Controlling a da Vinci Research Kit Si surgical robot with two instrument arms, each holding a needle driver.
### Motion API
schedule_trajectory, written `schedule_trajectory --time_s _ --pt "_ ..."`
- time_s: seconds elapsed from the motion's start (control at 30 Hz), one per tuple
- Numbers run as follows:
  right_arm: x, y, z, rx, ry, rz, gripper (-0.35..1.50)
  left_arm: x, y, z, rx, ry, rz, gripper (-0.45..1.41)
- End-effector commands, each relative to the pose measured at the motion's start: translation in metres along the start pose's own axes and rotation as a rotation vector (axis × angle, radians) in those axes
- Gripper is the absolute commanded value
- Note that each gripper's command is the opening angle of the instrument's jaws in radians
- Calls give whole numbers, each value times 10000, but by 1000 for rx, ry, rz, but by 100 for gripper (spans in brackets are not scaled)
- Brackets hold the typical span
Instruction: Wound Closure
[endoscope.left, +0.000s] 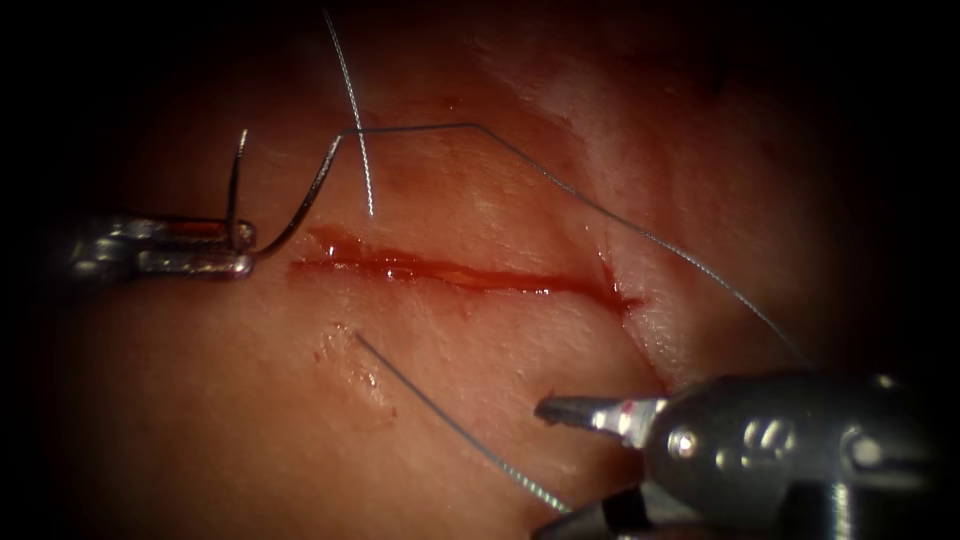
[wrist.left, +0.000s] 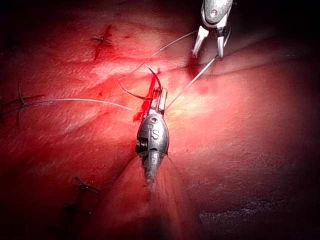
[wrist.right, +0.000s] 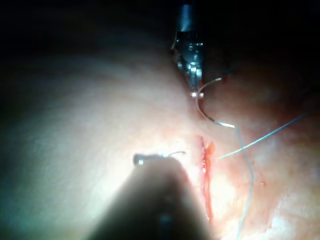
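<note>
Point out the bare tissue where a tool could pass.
Free: tissue below the cut, left of the loose thread end. Crowded: above the cut, where the left tool holds the needle mid-curve, out of the tissue, trailing thread. Right tool holds nothing.

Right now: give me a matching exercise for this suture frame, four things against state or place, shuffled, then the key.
Things:
1. left tool
2. right tool
3. needle
4. cut

States:
A. holds red fluid, runs across the tissue
B. shut on the needle near its middle
C. out of the tissue, thread trailing from its end
D. holds nothing, below the cut

Pairs: 1-B, 2-D, 3-C, 4-A
</note>
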Motion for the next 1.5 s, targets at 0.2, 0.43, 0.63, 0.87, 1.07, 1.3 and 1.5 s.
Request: schedule_trajectory --time_s 0.2,0.43,0.63,0.87,1.07,1.3,1.5 --pt "39 19 82 -61 -34 21 128 -6 1 5 -1 1 0 -45" --pt "10 22 137 -95 -238 -14 121 -5 2 4 -2 1 -1 -45" --pt "-11 18 137 -90 -338 -36 7 -4 2 3 -3 1 -2 -45" --pt "-12 14 128 -60 -337 -31 -35 -4 2 3 -3 1 -2 -45" --pt "-23 -5 105 -35 -318 -67 -35 -5 2 2 -4 1 -1 -45" --pt "-37 -34 87 19 -299 -87 -35 -7 3 7 -1 4 1 -45" --pt "-46 -62 77 111 -297 -112 -35 -7 3 7 -3 1 1 -45"
